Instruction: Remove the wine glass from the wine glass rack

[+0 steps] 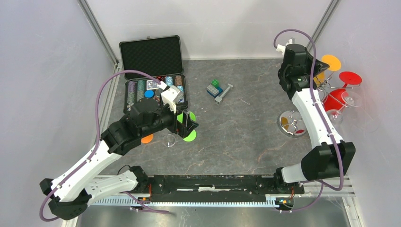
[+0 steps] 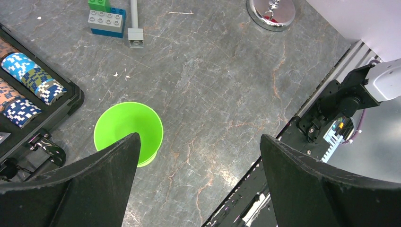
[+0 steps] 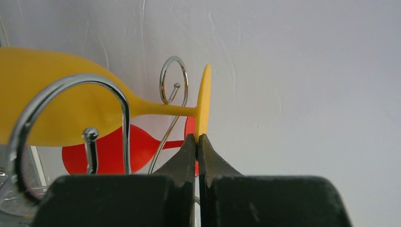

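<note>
From above: yellow wine glass point(image 1: 331, 62) hanging on the wine glass rack point(image 1: 292, 124), far right, nearest the right arm point(image 1: 312, 111).

Left wrist: left gripper point(image 2: 198, 142) spread wide above a green glass point(image 2: 123, 125).

Right wrist: right gripper point(image 3: 197, 139) closed, tips touching the foot's lower rim; stem horizontal, running left.

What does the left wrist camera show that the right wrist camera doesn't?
Only the left wrist view: the open left pincer above a green glass, poker chips, toy bricks and the tabletop. Only the right wrist view: the shut right pincer, its tips at the foot of a yellow glass hanging on curled hooks, with a red glass behind. Both: the rack, its round base in the left view, its hooks in the right.
</note>
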### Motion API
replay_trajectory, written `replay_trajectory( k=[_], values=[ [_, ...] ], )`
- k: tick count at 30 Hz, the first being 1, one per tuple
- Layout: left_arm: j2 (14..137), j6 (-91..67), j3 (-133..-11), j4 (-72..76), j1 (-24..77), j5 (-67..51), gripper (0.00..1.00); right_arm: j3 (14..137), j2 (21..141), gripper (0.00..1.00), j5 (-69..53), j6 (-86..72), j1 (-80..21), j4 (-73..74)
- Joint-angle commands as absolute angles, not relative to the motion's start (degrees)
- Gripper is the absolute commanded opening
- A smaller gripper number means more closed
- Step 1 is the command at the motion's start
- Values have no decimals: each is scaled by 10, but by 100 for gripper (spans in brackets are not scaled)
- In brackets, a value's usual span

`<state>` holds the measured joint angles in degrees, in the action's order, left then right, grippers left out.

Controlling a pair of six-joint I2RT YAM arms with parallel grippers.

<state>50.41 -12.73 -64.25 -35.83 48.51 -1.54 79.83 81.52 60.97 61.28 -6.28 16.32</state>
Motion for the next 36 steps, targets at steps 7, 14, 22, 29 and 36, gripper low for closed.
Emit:
replay_trajectory(
  k=[7,14,22,29,36],
  values=[
    [502,-129,-643,-336,487,-2,100,890,822,0,553,551,-92,161],
    [508,-130,-645,-335,487,-2,100,893,833,0,563,517,-93,104],
    [512,-132,-644,-334,487,19,100,923,812,0,437,351,-93,94],
    [521,-154,-654,-333,487,51,100,886,746,0,177,186,-94,130],
    [510,-202,-681,-292,486,58,100,757,659,0,-58,32,-95,101]
  ],
)
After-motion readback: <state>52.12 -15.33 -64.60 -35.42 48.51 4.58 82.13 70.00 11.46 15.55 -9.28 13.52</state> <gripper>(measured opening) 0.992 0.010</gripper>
